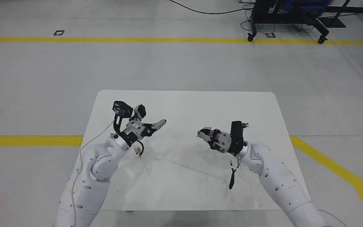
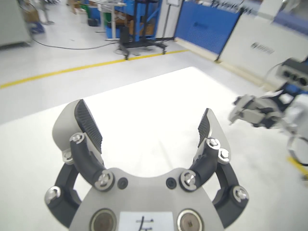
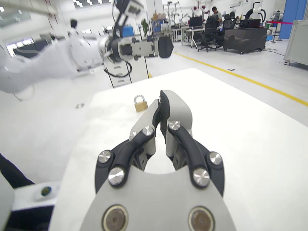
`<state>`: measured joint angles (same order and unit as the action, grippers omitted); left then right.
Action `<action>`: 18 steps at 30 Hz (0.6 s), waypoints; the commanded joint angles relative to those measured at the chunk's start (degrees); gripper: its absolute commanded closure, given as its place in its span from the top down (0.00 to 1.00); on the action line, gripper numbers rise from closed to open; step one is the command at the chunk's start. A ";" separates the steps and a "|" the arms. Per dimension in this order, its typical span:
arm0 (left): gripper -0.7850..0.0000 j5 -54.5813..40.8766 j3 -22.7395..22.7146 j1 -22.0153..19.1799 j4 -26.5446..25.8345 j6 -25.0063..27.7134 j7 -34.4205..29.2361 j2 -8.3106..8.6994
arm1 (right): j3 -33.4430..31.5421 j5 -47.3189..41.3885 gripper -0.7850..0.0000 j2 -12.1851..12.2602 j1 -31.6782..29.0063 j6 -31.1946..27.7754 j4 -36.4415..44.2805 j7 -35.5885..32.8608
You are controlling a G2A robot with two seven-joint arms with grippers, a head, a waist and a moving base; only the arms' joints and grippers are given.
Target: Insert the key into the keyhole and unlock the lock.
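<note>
A small brass padlock (image 3: 140, 103) with a silver shackle stands on the white table (image 1: 227, 108), towards its far side in the right wrist view. My right gripper (image 3: 160, 97) hangs over the table's middle, shut, with its ribbed pads pressed together and a small silvery tip visible between them; it points towards the padlock from a short way off. In the top view it (image 1: 202, 134) faces my left gripper (image 1: 152, 118), which is held open and empty above the left half of the table. The left wrist view has those fingers (image 2: 89, 121) spread wide over bare tabletop. I see only the small end of the key, in my right gripper's fingertips.
A black cable (image 1: 232, 173) dangles from the right forearm over the table. Grey floor with yellow lines surrounds the table; a wheeled black stand (image 1: 283, 22) is far behind it.
</note>
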<state>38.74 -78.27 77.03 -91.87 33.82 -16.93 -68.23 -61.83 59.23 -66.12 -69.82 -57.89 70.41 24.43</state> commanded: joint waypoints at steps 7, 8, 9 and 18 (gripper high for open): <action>1.00 -46.75 1.55 -7.96 12.77 7.51 -29.97 1.32 | 3.27 -20.73 0.00 0.26 0.68 -0.11 1.17 -8.55; 1.00 -46.75 1.55 -7.96 12.77 7.51 -29.97 1.32 | 3.27 -20.73 0.00 0.26 0.68 -0.11 1.17 -8.55; 1.00 -46.75 1.55 -7.96 12.77 7.51 -29.97 1.32 | 3.27 -20.73 0.00 0.26 0.68 -0.11 1.17 -8.55; 1.00 -53.60 3.52 -7.32 10.45 8.11 -31.95 1.16 | 4.66 -23.47 0.00 -0.05 -0.24 -0.08 1.46 -9.58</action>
<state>-13.53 -75.04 69.81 -81.09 41.23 -48.04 -67.09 -58.02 37.75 -65.99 -69.56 -57.95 71.76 15.49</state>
